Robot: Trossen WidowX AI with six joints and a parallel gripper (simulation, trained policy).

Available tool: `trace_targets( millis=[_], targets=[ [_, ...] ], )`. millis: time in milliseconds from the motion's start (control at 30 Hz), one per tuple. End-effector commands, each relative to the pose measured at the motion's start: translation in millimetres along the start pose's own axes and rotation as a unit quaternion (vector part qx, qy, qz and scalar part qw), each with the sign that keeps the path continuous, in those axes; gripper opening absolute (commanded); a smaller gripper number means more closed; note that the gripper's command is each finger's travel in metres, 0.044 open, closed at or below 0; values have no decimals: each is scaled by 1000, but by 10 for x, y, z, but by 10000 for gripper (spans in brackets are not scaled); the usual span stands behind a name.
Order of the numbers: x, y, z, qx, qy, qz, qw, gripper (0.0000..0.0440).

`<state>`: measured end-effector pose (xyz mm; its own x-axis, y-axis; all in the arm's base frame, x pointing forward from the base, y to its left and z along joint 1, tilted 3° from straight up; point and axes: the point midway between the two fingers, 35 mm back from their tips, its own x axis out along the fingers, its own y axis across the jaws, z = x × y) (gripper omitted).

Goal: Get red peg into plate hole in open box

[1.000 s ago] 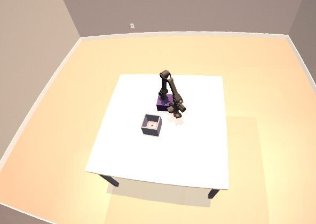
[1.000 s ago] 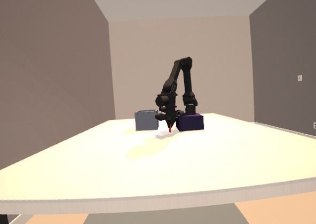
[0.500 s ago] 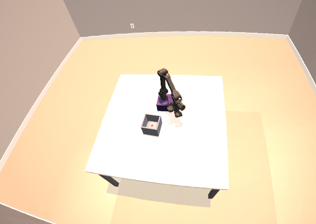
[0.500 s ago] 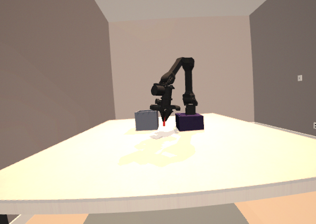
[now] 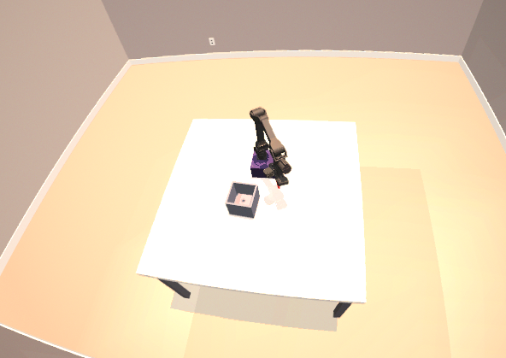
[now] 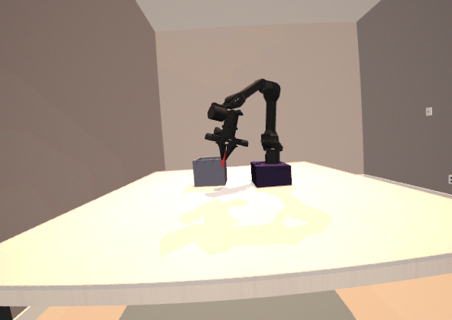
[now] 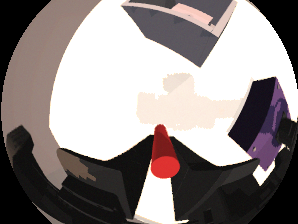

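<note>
Brownish walls [image 5: 299, 17] [image 6: 256, 57] with white outlets [image 5: 212, 41] [image 6: 429, 111]; orange floor [image 5: 397, 124] [image 6: 401, 294]; brightly lit white desk [image 5: 299, 252] [image 6: 114, 256], dark legs [image 5: 177, 288] under its corners.

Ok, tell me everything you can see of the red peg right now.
The red peg is a slim, plain, smooth-looking rod with a round end. The gripper is shut on it, a finger at either side. It hangs above the table, leaning slightly, outside the open box.

A bare, unfurnished-looking room — plain taupe walls with small white rectangular outlets [image 5: 212, 41] [image 6: 428, 111], a smooth pale-orange floor [image 5: 102, 192] [image 6: 405, 298] — its kind unclear.
</note>
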<state>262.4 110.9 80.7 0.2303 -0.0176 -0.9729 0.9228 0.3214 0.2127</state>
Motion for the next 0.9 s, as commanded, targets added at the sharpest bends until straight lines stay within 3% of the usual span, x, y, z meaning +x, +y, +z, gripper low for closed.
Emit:
trace_targets(
  millis=[0, 367, 867],
  targets=[
    [-130, 72, 133, 1, -8, 8, 1000, 0],
    [-360, 154, 629, 20, -37, 5, 999, 0],
    [-390, 86, 1212, 49, -58, -24, 997, 0]
  ],
)
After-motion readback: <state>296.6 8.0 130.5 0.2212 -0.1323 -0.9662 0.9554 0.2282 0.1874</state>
